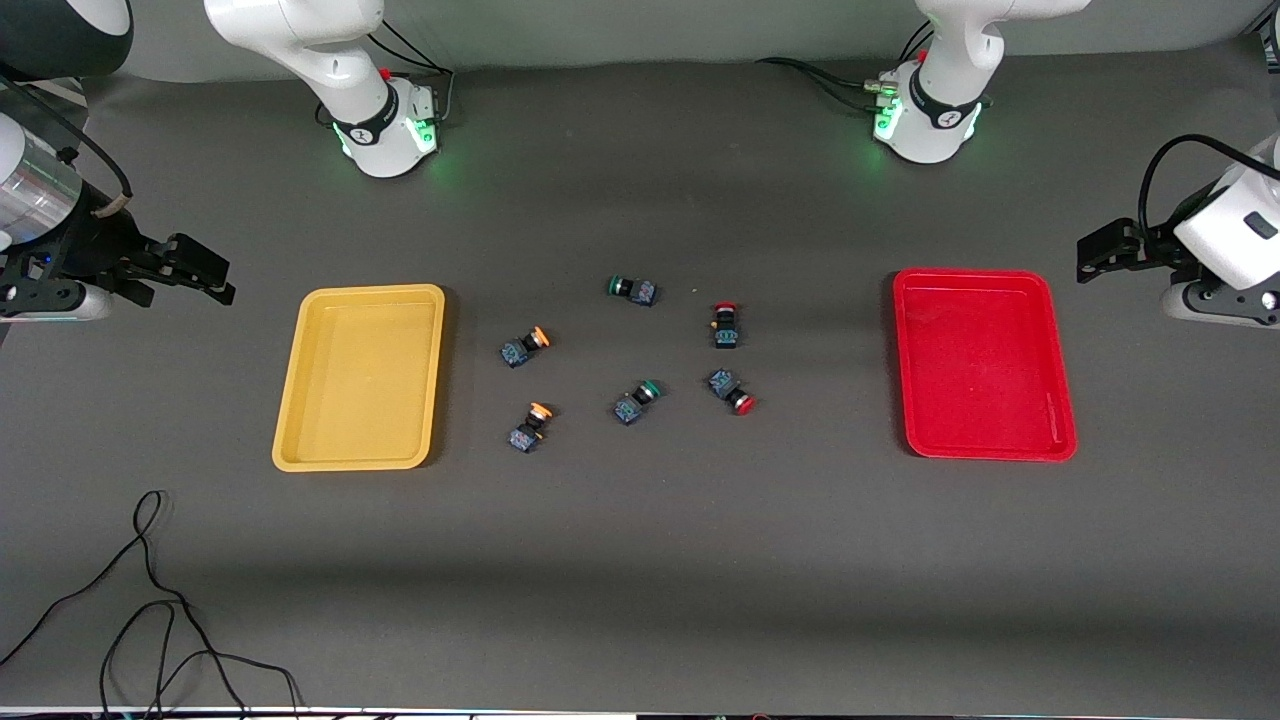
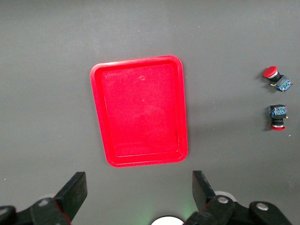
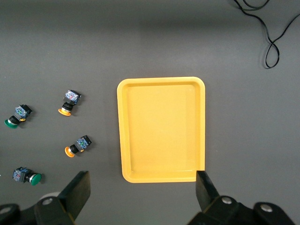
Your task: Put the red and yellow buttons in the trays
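I see both arms waiting, jaws spread wide and holding nothing: the left gripper (image 2: 136, 194) up over the table at the red tray (image 1: 983, 362), the right gripper (image 3: 143, 194) up at the yellow tray (image 1: 361, 375). Both trays hold nothing. Between them on the table (image 1: 640, 560) lie two yellow-capped buttons (image 1: 524, 347) (image 1: 531, 427) toward the yellow tray, two red-capped buttons (image 1: 726, 325) (image 1: 731, 391) toward the red tray, and two green-capped switches (image 1: 632, 290) (image 1: 638, 400) in the middle.
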Robot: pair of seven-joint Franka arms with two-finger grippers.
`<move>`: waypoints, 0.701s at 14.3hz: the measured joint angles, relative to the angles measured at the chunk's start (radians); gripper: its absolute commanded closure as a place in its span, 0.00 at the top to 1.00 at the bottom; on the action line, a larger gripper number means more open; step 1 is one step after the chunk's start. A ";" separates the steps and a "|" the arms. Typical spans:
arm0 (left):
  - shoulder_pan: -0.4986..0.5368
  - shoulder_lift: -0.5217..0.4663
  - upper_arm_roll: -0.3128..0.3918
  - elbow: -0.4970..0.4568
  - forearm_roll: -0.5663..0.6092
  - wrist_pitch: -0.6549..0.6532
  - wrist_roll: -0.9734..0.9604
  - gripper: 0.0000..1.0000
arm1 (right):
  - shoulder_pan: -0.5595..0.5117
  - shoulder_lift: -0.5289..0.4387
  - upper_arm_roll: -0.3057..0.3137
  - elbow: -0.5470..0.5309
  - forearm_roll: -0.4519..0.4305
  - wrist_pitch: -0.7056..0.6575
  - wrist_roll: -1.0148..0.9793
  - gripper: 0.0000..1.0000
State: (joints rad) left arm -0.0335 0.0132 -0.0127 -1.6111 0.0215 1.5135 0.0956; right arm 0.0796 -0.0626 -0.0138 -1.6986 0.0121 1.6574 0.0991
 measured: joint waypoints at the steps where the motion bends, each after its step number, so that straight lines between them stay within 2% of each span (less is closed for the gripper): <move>1: 0.000 0.000 0.000 0.000 -0.001 0.000 0.000 1.00 | 0.000 0.000 0.000 0.000 0.000 -0.002 0.000 1.00; 7: -0.001 0.000 0.000 -0.001 -0.002 0.000 -0.001 1.00 | 0.026 0.052 0.013 -0.002 0.009 0.032 0.065 1.00; 10: -0.002 0.002 0.000 -0.002 -0.010 0.000 -0.003 1.00 | 0.051 0.145 0.103 -0.008 0.011 0.120 0.299 1.00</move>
State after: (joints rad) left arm -0.0352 0.0150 -0.0128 -1.6136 0.0111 1.5136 0.0927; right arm 0.1302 0.0828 0.0897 -1.7068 0.0229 1.7778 0.3981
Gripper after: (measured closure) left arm 0.000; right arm 0.000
